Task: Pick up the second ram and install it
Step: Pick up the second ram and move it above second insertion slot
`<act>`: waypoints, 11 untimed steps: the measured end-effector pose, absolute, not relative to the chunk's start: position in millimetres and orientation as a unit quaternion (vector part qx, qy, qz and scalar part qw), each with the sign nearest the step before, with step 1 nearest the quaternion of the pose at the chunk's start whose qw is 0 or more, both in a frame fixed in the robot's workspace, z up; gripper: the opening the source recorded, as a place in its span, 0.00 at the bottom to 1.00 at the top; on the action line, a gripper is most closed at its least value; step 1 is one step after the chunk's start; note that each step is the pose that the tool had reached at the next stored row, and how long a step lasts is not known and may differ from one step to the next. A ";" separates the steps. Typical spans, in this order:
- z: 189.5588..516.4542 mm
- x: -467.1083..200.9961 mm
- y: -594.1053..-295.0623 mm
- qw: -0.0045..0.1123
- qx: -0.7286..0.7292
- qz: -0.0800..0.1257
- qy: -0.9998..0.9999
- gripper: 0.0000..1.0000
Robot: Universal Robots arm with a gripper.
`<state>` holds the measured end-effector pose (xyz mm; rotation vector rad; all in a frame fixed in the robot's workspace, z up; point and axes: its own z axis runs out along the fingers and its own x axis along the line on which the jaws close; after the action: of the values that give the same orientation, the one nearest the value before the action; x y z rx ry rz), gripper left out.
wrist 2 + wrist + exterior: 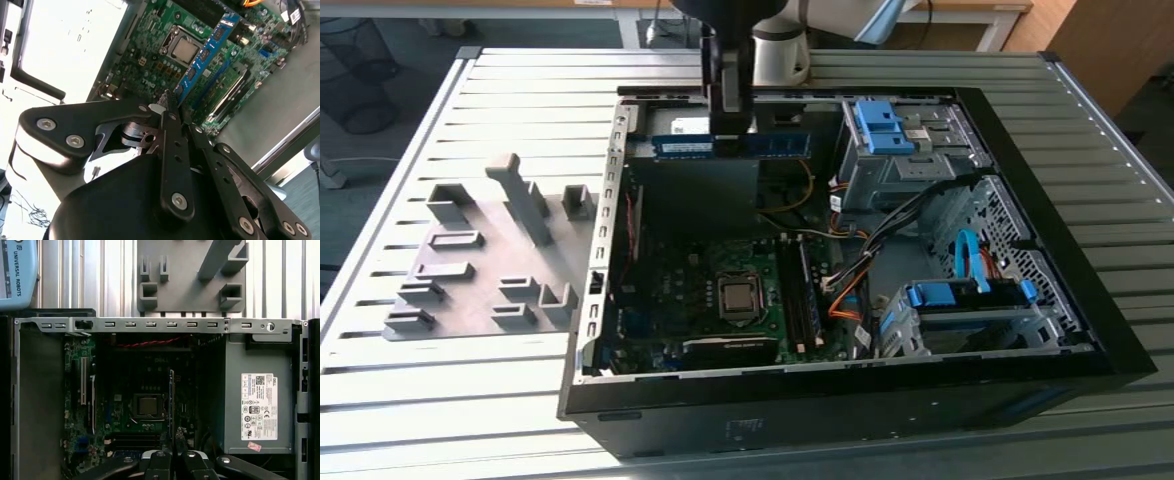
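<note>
Gripper [174, 102] clamped on the second ram [207, 50], fingers closed flat against both faces at about mid-length, label side showing blue in the second wrist view. Stick is airborne and not seated. In the exterior view it hangs level high over the motherboard in the open case [854, 410], to the side of the power supply [694, 190], with its long axis running from the exterior view's left to right. Memory slots [801, 290] sit lower on the motherboard [674, 285], beside the CPU socket [739, 295], toward the near side and the exterior view's right of the gripper. Their long axis runs far to near. Judgement from the exterior view: stick axis roughly crosswise to slots, offset sideways and in height. Grey fixture plate [480, 270] lies outside the case, well apart.
</note>
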<state>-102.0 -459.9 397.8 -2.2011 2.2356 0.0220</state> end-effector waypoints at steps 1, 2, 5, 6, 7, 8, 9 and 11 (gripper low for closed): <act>397.7 -99.7 -459.9 0.002 -0.702 0.007 0.713 0.14; 397.7 -97.5 -459.9 0.002 -0.702 0.007 0.713 0.14; 397.7 -91.4 -459.9 0.002 -0.702 0.007 0.713 0.14; 397.7 -89.2 -459.9 0.002 -0.702 0.007 0.713 0.14; 397.7 -87.4 -459.9 0.002 -0.702 0.007 0.713 0.14; 397.7 -85.2 -459.9 0.002 -0.702 0.007 0.713 0.14; 397.8 -83.2 -459.9 0.002 -0.702 0.007 0.713 0.14; 397.7 -79.0 -459.9 0.002 -0.702 0.007 0.713 0.14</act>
<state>-79.0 -459.9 397.7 -2.2012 2.2355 0.0220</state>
